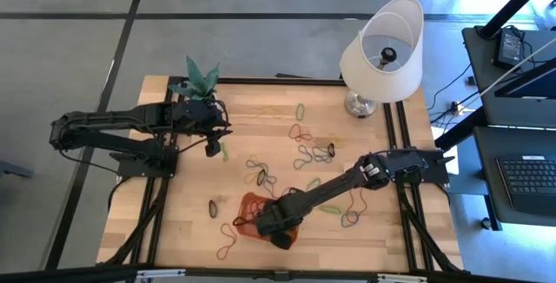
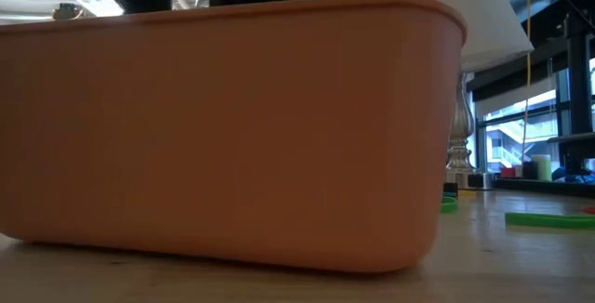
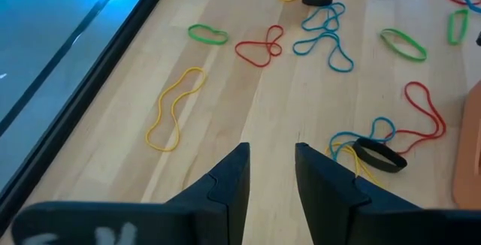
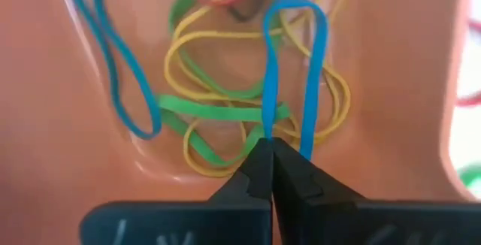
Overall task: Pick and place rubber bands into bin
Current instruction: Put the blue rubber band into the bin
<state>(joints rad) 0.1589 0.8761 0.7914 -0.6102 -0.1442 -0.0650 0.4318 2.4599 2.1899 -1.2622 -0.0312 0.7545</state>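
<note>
Right wrist view alone showed the right pincer [image 4: 270, 146] pinching a blue band [image 4: 293, 72] over the bin [image 4: 45, 140], yellow and green bands [image 4: 218, 110] beneath; left pincer [image 3: 270, 171] spread.

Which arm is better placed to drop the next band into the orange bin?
Right. The right gripper is over the bin, shut on a blue rubber band. The left gripper hovers open over loose bands.
</note>
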